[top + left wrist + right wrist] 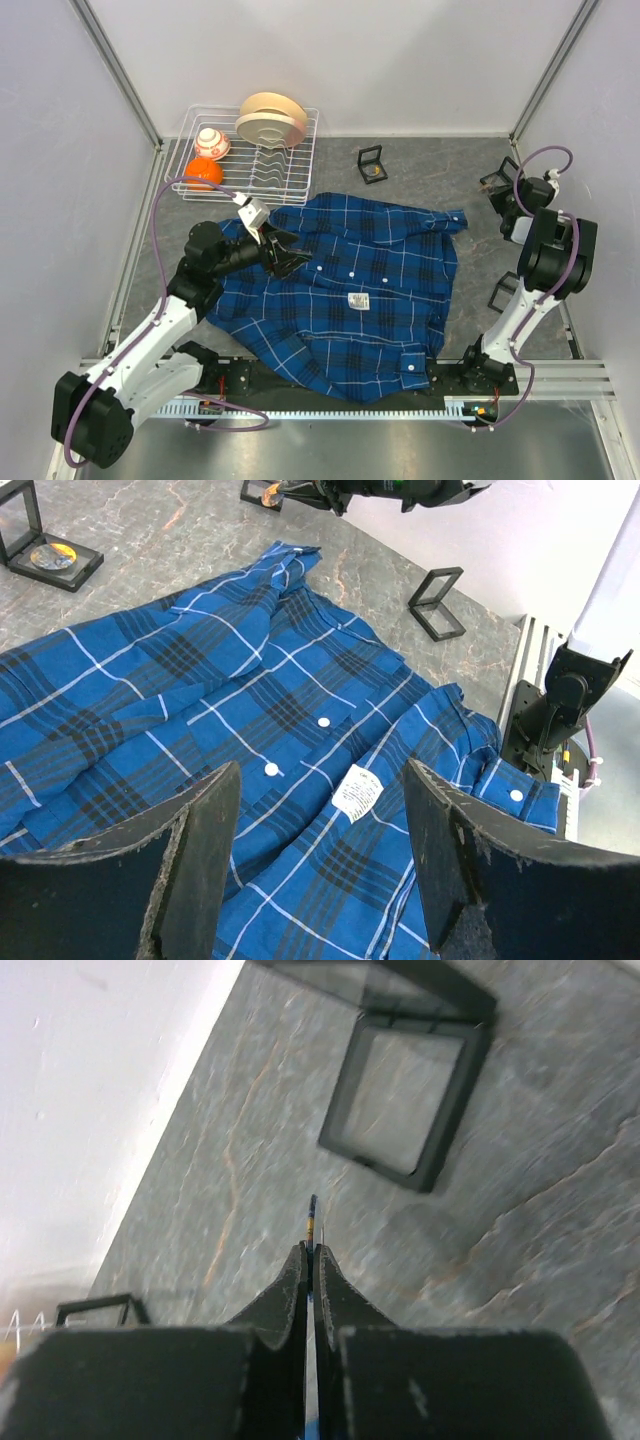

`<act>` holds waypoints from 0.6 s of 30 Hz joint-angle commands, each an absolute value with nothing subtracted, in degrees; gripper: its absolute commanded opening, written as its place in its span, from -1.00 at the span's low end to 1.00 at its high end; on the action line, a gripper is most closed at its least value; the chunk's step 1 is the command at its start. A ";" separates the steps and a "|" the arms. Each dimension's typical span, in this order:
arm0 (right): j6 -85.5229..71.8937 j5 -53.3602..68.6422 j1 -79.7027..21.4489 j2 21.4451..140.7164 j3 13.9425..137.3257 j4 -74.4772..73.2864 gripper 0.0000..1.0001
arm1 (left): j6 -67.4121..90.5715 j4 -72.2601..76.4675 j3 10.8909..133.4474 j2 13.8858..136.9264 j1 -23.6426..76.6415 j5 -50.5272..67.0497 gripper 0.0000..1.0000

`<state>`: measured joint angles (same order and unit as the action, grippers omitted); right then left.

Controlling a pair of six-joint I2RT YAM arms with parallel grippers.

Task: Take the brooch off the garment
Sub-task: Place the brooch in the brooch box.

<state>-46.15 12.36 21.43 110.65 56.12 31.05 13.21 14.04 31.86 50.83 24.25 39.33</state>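
Observation:
The garment [350,290], a dark-blue plaid shirt with white buttons, lies spread across the table. A white label [357,792] sits near its middle. My left gripper [285,255] hovers over the shirt's left part, open, with nothing between its fingers [205,830]. My right gripper [313,1250] is at the far right of the table, off the shirt, shut on the brooch [313,1215]. The brooch is seen edge-on as a thin blue and orange sliver with a pin, poking out past the fingertips. An open black case [410,1090] lies on the table just beyond it.
A white wire rack [245,160] at the back left holds plates, a white-and-orange bowl and an orange object. More black cases lie about: one with a gold piece [371,165] behind the shirt and one [500,293] by the right arm. White walls enclose the table.

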 commanded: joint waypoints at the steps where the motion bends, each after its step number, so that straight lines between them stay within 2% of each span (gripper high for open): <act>1: -46.75 9.68 23.11 115.04 59.23 44.81 -0.92 | 13.53 14.15 33.13 51.15 24.70 40.78 0.43; 10: -53.69 8.35 23.99 123.21 63.36 53.08 -0.92 | 14.33 15.03 32.61 53.00 25.14 41.83 0.43; 18: -55.99 6.33 23.56 126.82 66.35 54.32 -0.88 | 14.59 15.20 32.43 53.35 25.14 42.19 0.43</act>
<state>-54.41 8.12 23.79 125.71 63.61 49.89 13.23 13.63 31.86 53.28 24.88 40.64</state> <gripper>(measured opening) 0.061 0.717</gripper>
